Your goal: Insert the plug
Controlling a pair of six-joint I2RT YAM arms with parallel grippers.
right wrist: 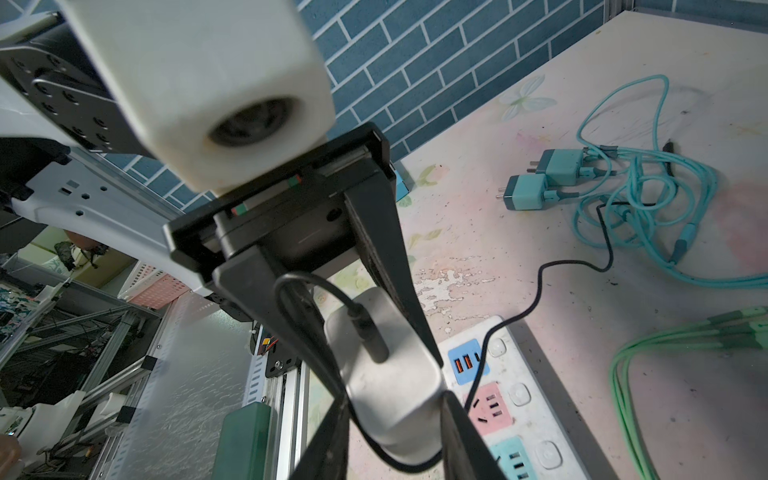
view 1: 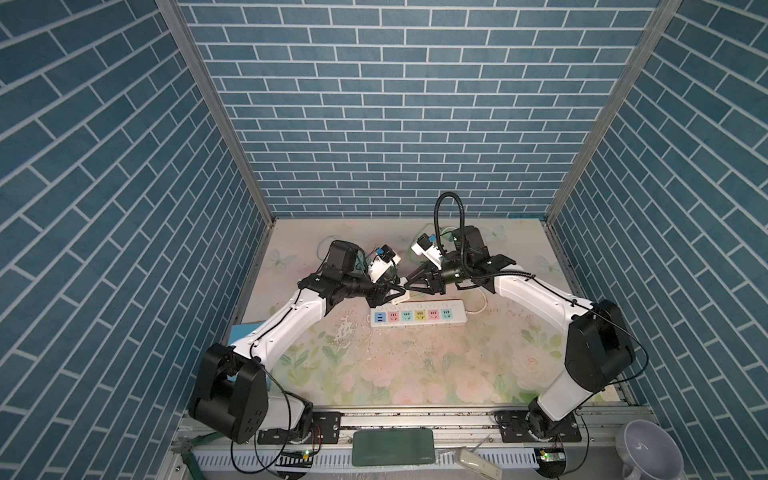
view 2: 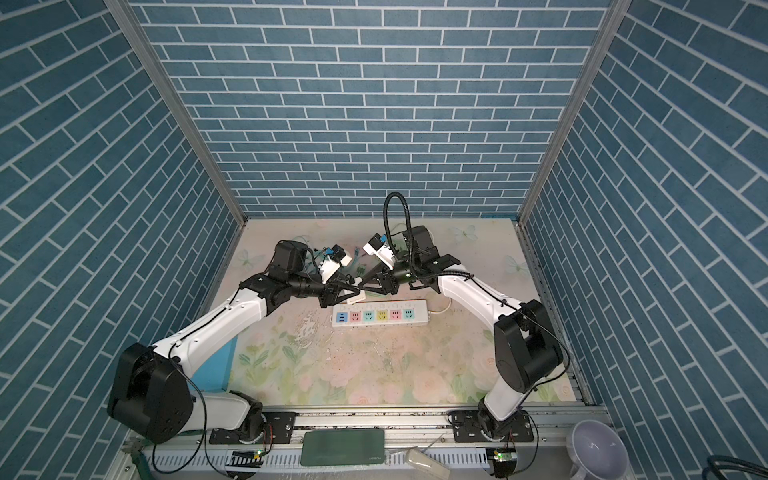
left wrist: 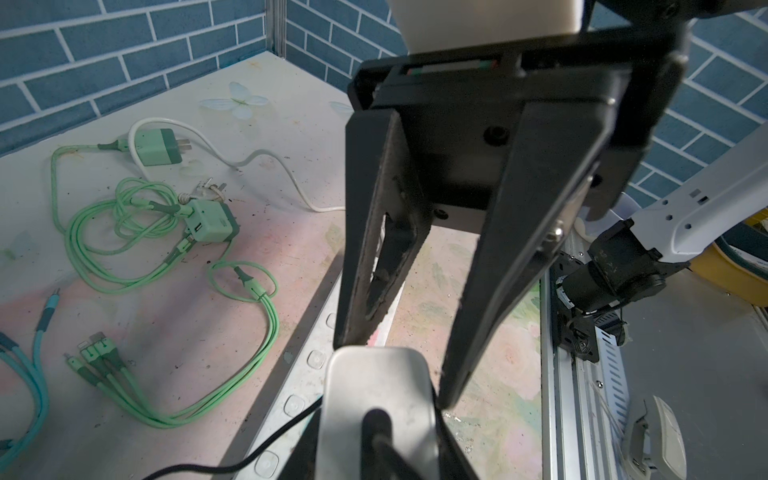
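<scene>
The white plug (view 1: 402, 296) with its black cable (right wrist: 540, 282) hangs just behind the blue end of the white power strip (view 1: 417, 318), between both grippers. My left gripper (view 1: 400, 289) is shut on the plug (left wrist: 380, 399) from the left. My right gripper (view 1: 409, 286) comes in from the right, and its two black fingers (left wrist: 494, 291) straddle the same plug (right wrist: 390, 390) but have not closed on it yet. In the right wrist view the plug is above the strip's blue USB block (right wrist: 467, 361) and pink socket (right wrist: 490, 405). The prongs are hidden.
Green chargers with tangled cables (left wrist: 208, 226) and teal chargers (right wrist: 540, 183) lie on the table behind the strip. A blue box (view 1: 245, 332) sits at the left edge. A green pad (view 1: 392, 446) and a pale cup (view 1: 648, 449) lie in front of the rail.
</scene>
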